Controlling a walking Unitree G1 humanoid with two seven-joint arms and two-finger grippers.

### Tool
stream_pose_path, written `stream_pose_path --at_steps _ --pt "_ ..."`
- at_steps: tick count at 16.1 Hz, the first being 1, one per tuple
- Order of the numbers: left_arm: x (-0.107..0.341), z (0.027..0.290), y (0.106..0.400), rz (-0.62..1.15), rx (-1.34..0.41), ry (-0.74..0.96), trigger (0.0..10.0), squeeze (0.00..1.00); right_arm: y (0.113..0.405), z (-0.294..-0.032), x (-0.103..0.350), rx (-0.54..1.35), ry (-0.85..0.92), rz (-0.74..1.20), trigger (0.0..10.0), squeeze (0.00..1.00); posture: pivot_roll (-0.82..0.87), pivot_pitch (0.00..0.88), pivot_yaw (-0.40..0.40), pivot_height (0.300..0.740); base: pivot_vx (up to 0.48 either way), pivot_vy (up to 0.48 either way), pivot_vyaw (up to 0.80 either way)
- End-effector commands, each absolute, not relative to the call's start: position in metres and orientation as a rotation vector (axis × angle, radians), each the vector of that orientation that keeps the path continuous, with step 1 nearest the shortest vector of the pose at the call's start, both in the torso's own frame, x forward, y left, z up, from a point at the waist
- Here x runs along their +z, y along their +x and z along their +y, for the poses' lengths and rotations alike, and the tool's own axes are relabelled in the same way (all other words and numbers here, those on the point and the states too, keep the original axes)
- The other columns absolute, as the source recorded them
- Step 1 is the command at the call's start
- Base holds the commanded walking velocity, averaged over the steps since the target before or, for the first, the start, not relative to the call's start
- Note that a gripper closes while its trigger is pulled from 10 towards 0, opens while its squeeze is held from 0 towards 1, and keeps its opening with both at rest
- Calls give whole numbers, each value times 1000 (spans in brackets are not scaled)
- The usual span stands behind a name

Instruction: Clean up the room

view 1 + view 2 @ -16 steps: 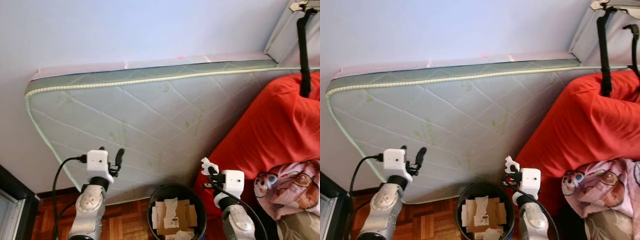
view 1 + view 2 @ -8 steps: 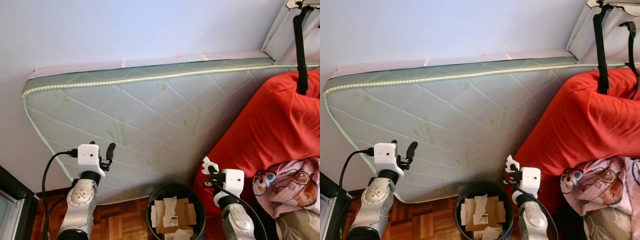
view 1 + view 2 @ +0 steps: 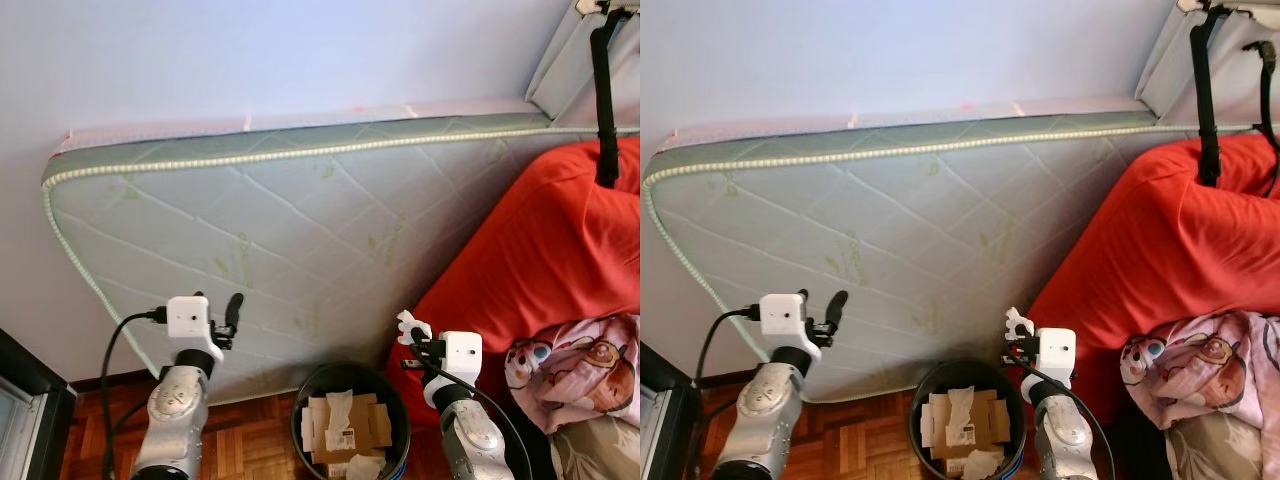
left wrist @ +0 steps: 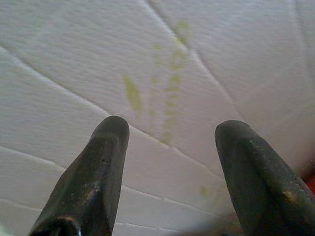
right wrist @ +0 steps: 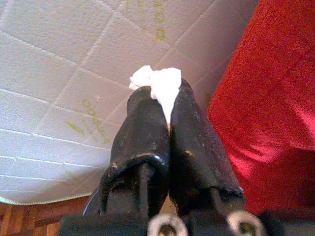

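Right claw [image 5: 166, 110]: fingers pressed together on a scrap of white tissue [image 5: 156, 83], raised just right of the black bin [image 3: 349, 383] rim, in front of the red cover [image 3: 545, 250]. Left claw [image 4: 170, 132]: fingers spread wide, holding nothing, pointed at the quilted mattress [image 3: 280, 240] that leans on the far wall. Bin: on the wooden floor [image 3: 250, 445] between the two arms, holding cardboard pieces [image 3: 340, 428] and crumpled paper. Patterned pink fabric [image 3: 575, 365]: near right, below the red cover.
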State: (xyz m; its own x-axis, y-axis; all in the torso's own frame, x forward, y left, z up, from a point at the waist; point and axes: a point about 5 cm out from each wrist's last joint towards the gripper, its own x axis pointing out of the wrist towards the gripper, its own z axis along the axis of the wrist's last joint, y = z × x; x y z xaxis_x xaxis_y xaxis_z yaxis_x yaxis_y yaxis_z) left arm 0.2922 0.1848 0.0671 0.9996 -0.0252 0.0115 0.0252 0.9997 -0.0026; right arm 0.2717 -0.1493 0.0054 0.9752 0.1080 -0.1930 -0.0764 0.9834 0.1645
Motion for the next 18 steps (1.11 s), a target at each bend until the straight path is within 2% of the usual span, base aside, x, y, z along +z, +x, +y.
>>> stream_pose_path --at_steps 1,9,12,18 --pt "64 176 291 6 -67 -16 10000 0 270 -150 4 90 163 202 10000 0 24 49 -85 696 0 0 0" --pt "65 171 291 4 -71 -14 10000 0 272 -150 3 105 146 234 10000 0 25 51 -90 696 0 0 0" --pt "61 168 291 29 -77 -3 10000 0 273 -148 2 116 147 249 10000 0 26 51 -91 672 0 0 0" --pt "60 168 289 37 -76 -4 10000 0 273 -148 1 114 151 250 10000 0 28 51 -94 672 0 0 0"
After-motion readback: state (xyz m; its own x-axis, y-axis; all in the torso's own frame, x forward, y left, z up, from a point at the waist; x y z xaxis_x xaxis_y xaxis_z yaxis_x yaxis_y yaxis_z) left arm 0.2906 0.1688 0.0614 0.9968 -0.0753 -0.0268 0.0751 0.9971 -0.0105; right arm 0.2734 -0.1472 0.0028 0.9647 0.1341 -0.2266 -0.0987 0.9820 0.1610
